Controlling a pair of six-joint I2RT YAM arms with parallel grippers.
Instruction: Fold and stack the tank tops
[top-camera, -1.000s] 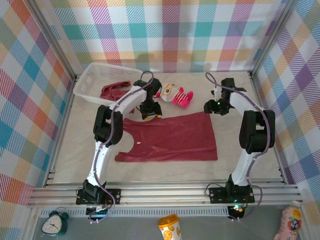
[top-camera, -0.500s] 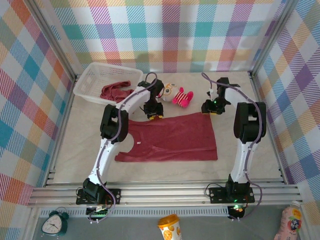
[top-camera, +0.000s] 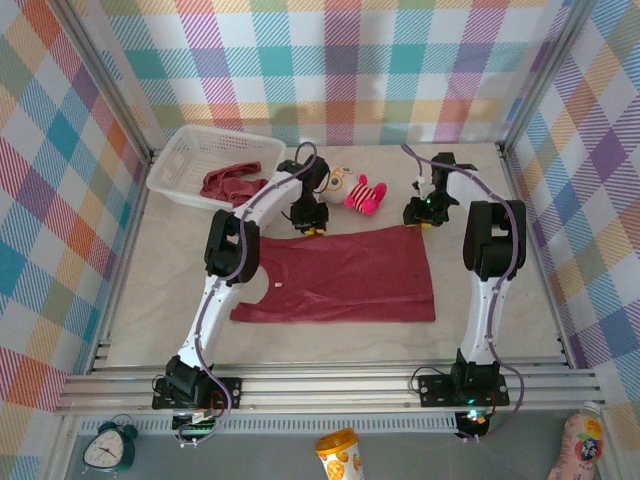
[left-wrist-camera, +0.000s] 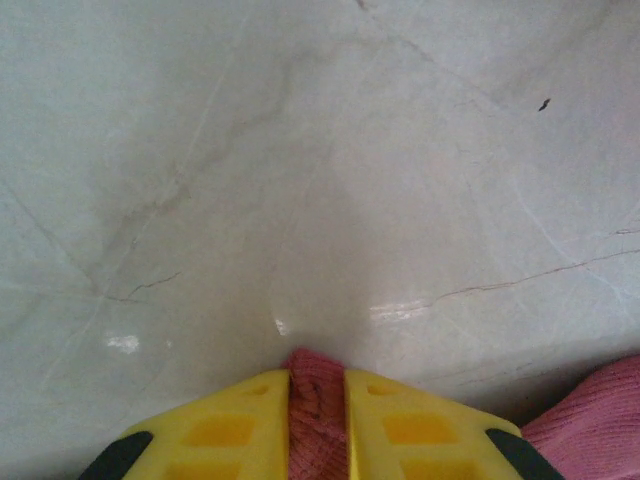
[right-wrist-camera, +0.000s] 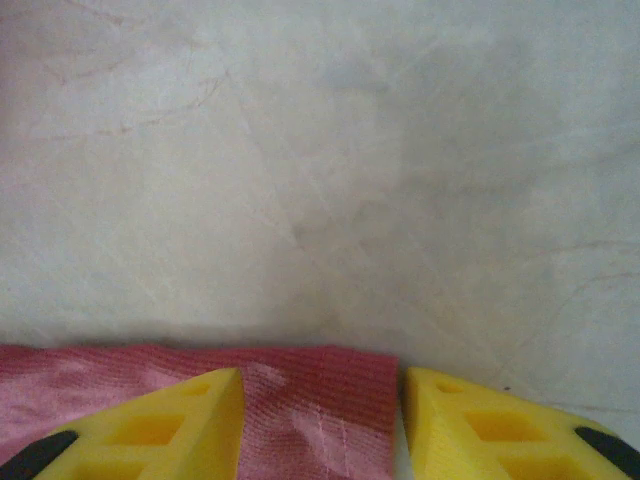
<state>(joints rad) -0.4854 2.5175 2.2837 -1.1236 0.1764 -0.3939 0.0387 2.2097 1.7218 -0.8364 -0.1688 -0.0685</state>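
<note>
Since a second earlier, both arms had reached out to the far edge of the spread tank top (top-camera: 350, 275), flat on the bench (top-camera: 140, 290); the second tank top (top-camera: 228, 184) lay crumpled in the basket (top-camera: 180, 160). We recorded the left pincer (left-wrist-camera: 318, 385) nipped shut on that edge, the right pincer (right-wrist-camera: 322, 385) with jaws apart astride the far right corner. Step in hand, we judged: gripping for the first fold; next, the right must close, then both carry the edge nearward.

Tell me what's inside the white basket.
A crumpled dark red tank top lies in the basket, toward its right end. Anything beneath the cloth is covered.
</note>
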